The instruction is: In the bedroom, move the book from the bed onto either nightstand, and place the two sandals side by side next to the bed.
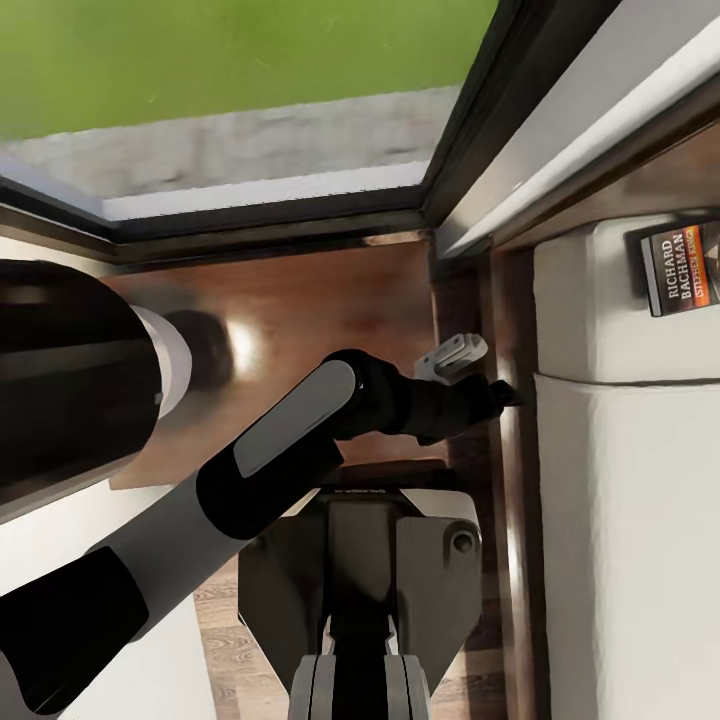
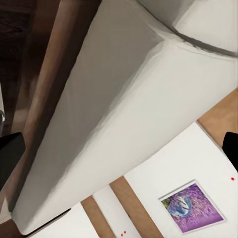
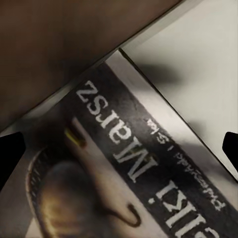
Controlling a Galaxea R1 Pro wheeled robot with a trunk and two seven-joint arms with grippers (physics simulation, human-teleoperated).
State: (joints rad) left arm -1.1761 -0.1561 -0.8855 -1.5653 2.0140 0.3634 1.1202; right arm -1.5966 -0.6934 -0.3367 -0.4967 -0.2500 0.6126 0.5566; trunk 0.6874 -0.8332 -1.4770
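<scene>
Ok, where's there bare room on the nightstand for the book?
The nightstand top looks bare from the window frame back toward the robot. Its bed-side edge is crowded: the left gripper hangs there, by the bed frame. The book lies on the pillow.

A strip of green lawn point(image 1: 230, 55) lies beyond the dark window frame point(image 1: 260, 220), with a band of pale grey paving point(image 1: 250, 150) between the grass and the frame. In the left wrist view, a picture of purple flowers point(image 2: 192, 207) with a white border lies on a white panel point(image 2: 168, 173), and brown wood strips point(image 2: 135, 208) run beside that panel. In the right wrist view, a grey printed cover with the word "Marsz" point(image 3: 116, 134) lies close up, with a dark brown surface point(image 3: 59, 44) beyond its edge.
</scene>
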